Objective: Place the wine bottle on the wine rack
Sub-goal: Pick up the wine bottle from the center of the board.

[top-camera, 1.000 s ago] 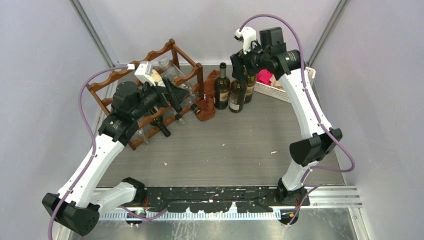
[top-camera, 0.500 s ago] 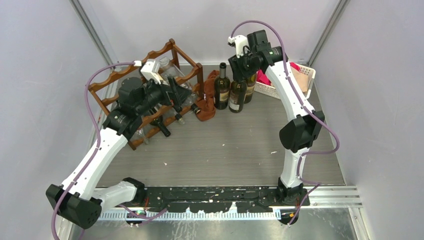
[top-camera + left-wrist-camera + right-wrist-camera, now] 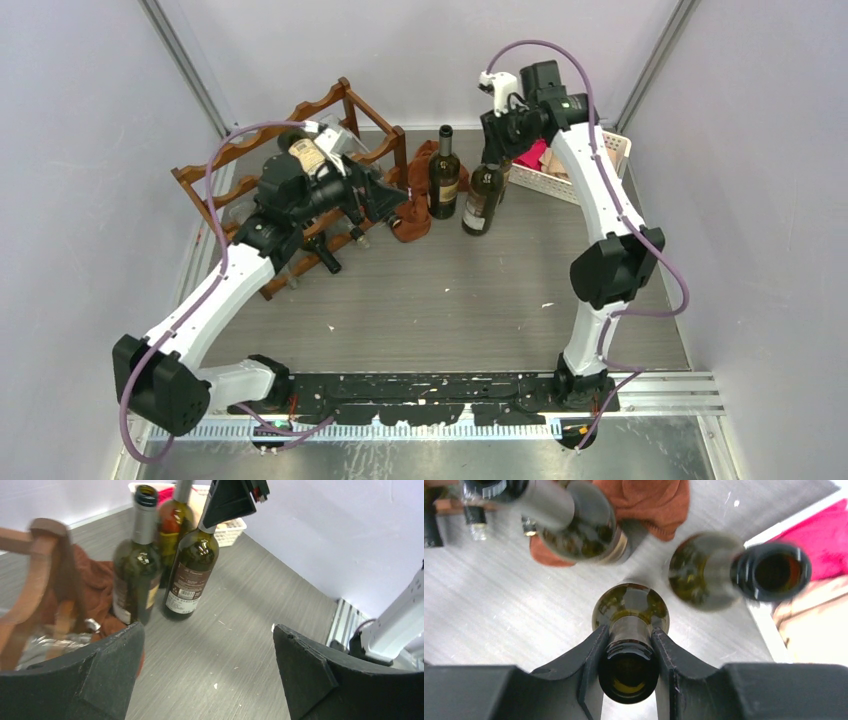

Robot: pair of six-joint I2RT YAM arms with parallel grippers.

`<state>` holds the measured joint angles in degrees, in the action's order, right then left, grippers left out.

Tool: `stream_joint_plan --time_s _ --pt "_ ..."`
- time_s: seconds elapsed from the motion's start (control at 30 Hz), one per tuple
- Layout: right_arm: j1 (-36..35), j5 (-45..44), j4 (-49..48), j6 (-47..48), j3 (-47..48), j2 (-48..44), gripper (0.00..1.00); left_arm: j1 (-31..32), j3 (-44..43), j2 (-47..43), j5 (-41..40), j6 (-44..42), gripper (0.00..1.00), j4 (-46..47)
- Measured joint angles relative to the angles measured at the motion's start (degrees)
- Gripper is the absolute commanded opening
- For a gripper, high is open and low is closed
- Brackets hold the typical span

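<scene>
My right gripper [image 3: 629, 647] is shut on the neck of a dark green wine bottle [image 3: 630, 605], which stands slightly tilted on the table, its label facing the front [image 3: 481, 203]. In the top view, this gripper [image 3: 497, 135] sits at the bottle's top. The reddish-brown wine rack [image 3: 300, 108] stands at the back left, with several bottles lying on it. My left gripper [image 3: 207, 647] is open and empty, over the rack's right end, facing the held bottle [image 3: 192, 570].
Another dark bottle [image 3: 444, 180] stands left of the held one, and a third [image 3: 724, 570] stands right behind it. A brown cloth [image 3: 412, 215] lies between rack and bottles. A white basket [image 3: 548, 180] with red cloth sits at the back right.
My right gripper has closed on the bottle's neck and tilted it. The left arm has swung right over the rack toward the bottles, staying open.
</scene>
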<state>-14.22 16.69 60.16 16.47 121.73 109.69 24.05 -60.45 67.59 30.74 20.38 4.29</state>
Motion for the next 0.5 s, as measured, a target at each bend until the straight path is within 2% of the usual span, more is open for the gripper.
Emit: stream_joint_plan --time_s 0.13,0.27,0.4,0.5 --pt "2.8 5.3 1.7 -0.3 -7.2 -6.8 0.03 4.6 1.1 2.8 2.0 -6.3 1.00 3.2" --pt "4.3 11.1 -0.2 -2.9 -17.9 -17.3 0.02 10.0 1.2 5.1 2.3 -13.2 1.00 4.5" --pt "5.3 19.0 -6.4 -8.8 -30.1 -29.2 0.02 13.7 4.0 7.1 2.4 -18.4 1.00 8.3" --pt "6.2 24.3 -11.6 -13.7 -35.6 -33.7 0.02 15.3 7.6 8.7 2.2 -20.5 1.00 11.2"
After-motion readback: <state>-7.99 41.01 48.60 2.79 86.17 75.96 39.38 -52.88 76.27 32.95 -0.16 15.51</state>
